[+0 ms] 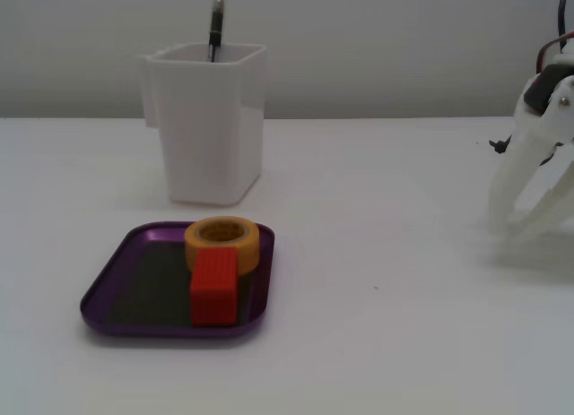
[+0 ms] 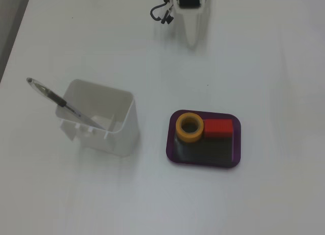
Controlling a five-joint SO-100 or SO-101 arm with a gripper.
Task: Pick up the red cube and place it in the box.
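Observation:
The red cube (image 1: 213,289) stands inside the purple box (image 1: 126,249), on its dark floor at the front right, touching an orange-yellow tape roll behind it. In the other fixed view the cube (image 2: 218,128) lies at the upper right of the box (image 2: 203,113). My gripper (image 1: 513,225) is far to the right of the box, its white fingers closed with the tips down at the table, holding nothing. From above, the gripper (image 2: 192,38) is at the top edge, well away from the box.
The tape roll (image 1: 244,251) (image 2: 179,127) also sits in the box. A tall white square container (image 1: 211,128) (image 2: 119,138) holding a pen (image 1: 216,25) (image 2: 56,98) stands behind the box. The table is plain white.

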